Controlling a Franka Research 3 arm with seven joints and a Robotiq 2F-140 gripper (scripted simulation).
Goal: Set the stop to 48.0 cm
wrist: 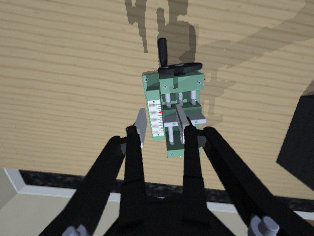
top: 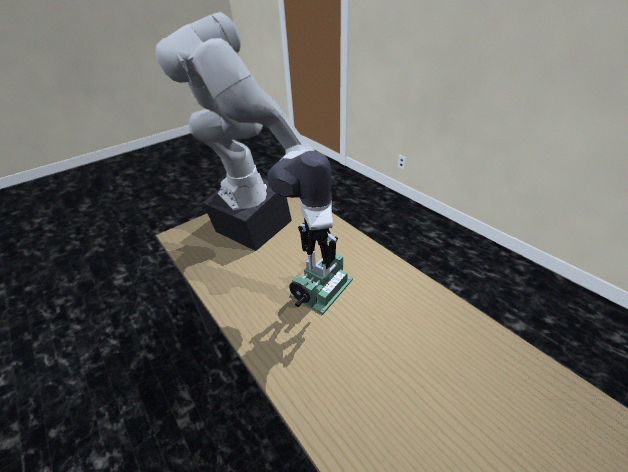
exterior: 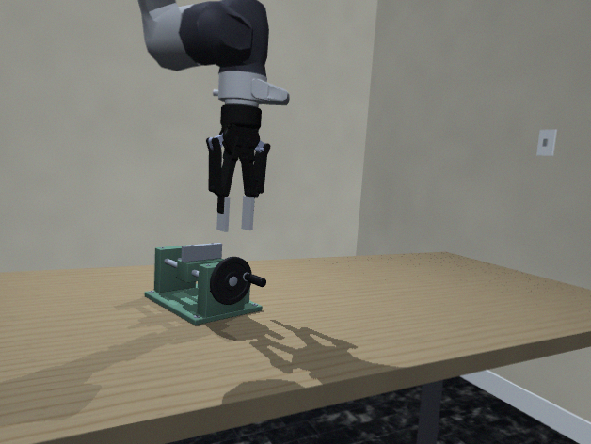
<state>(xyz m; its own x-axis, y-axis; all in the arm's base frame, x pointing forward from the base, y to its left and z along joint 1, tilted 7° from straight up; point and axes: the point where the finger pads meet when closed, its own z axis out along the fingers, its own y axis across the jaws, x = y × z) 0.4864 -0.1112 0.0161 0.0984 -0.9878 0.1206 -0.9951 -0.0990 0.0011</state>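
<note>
A small green fixture point(top: 331, 295) point(exterior: 170, 274) point(wrist: 198, 82) stands on the wooden table point(top: 431, 355) point(exterior: 429, 295) point(wrist: 60, 75). It has a black handwheel point(top: 297, 290) point(exterior: 229, 281) point(wrist: 181, 68) with a crank handle point(exterior: 256, 279) point(wrist: 162, 50) at one end, a grey stop point(exterior: 201, 250) on rods, and a white scale with a red mark point(wrist: 156, 117). My gripper point(top: 317, 263) point(exterior: 234, 224) point(wrist: 161, 113) hangs well above the stop, pointing down. Its fingers stand partly apart with nothing between them. It touches neither the handwheel nor the fixture.
The robot's dark base block point(top: 248, 218) point(wrist: 297, 135) sits on the table behind the fixture. The table's edge runs close along the bottom of the wrist view. A dark floor surrounds the table.
</note>
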